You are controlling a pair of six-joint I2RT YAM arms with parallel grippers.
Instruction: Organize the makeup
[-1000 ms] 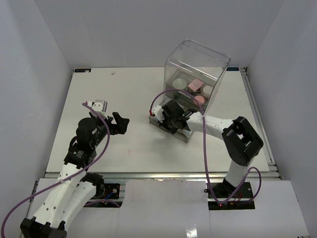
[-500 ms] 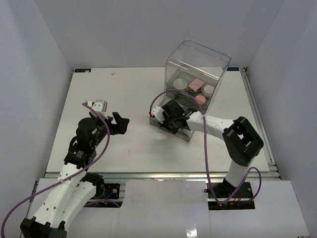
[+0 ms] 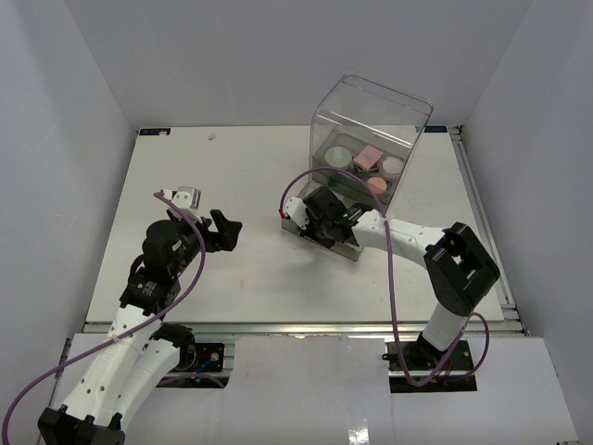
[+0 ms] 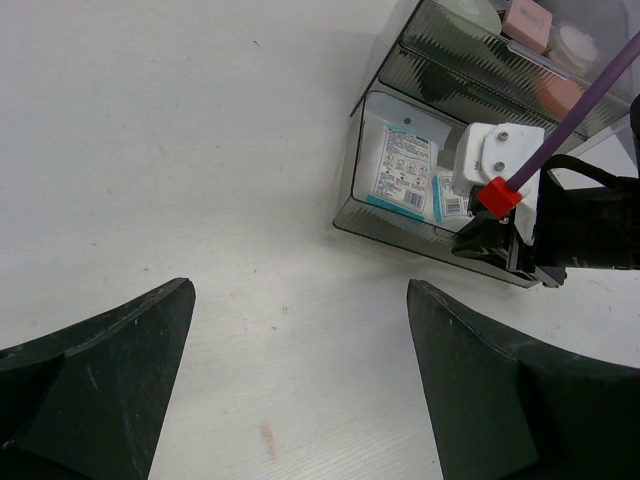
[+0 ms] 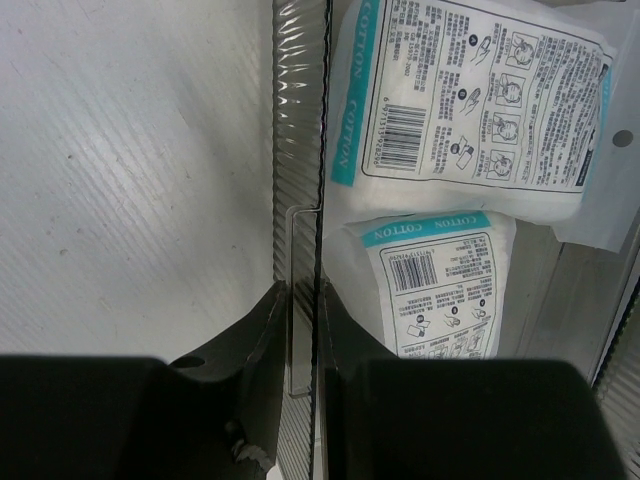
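Two white-blue sachets (image 5: 470, 90) (image 5: 435, 280) lie in the pulled-out grey drawer (image 5: 300, 130) of the clear box (image 3: 371, 120). My right gripper (image 5: 303, 300) is shut on the drawer's ribbed front wall, one finger inside and one outside. From above, the right gripper (image 3: 320, 222) sits over the drawer at the box's foot. On the box's upper level lie a pink square puff (image 3: 368, 159), a pink round puff (image 3: 375, 185) and a white round pad (image 3: 339, 156). My left gripper (image 4: 300, 330) hangs open over bare table, left of the drawer (image 4: 350, 190).
The white table (image 3: 232, 167) ends in a metal rail (image 3: 296, 326) at the near edge and at the right side. White walls stand close on three sides. The purple cable (image 4: 590, 100) of the right arm loops over the drawer.
The right gripper and the drawer have shifted slightly up and right toward the box, the box nudged along with them. The left arm has not moved.
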